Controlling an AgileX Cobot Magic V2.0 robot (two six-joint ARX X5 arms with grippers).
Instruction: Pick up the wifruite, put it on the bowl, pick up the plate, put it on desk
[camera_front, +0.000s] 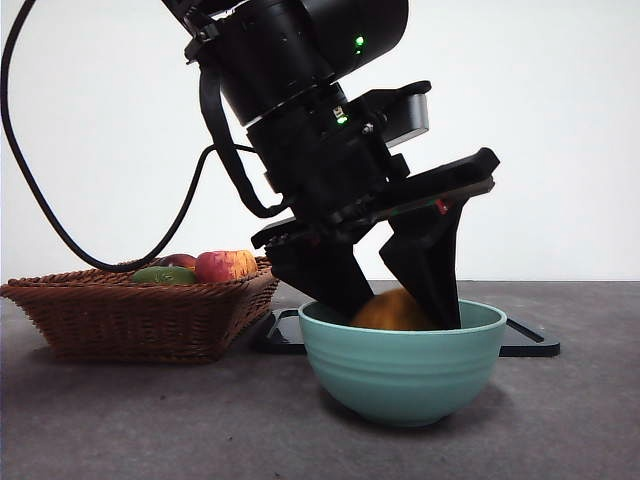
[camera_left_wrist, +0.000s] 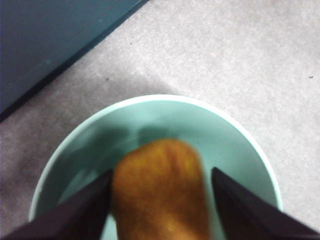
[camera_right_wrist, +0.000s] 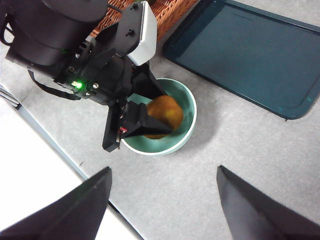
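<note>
The orange-brown wifruite (camera_front: 392, 311) lies inside the teal-green bowl (camera_front: 400, 372) on the dark grey desk (camera_front: 150, 420). My left gripper (camera_front: 398, 316) reaches down into the bowl with its jaws on either side of the fruit. In the left wrist view the fruit (camera_left_wrist: 160, 200) touches one jaw and a thin gap of bowl (camera_left_wrist: 165, 112) shows at the other, so the jaws stand open. My right gripper (camera_right_wrist: 164, 170) is open and empty, high above the desk in front of the bowl (camera_right_wrist: 188, 107). The dark plate (camera_right_wrist: 245, 55) lies flat behind the bowl.
A wicker basket (camera_front: 130, 315) stands at the left with a red-and-yellow apple (camera_front: 225, 265) and a flat green fruit (camera_front: 163, 274) in it. The dark plate (camera_front: 525, 342) reaches out to the right behind the bowl. The desk's edge (camera_right_wrist: 60, 155) runs close to the bowl.
</note>
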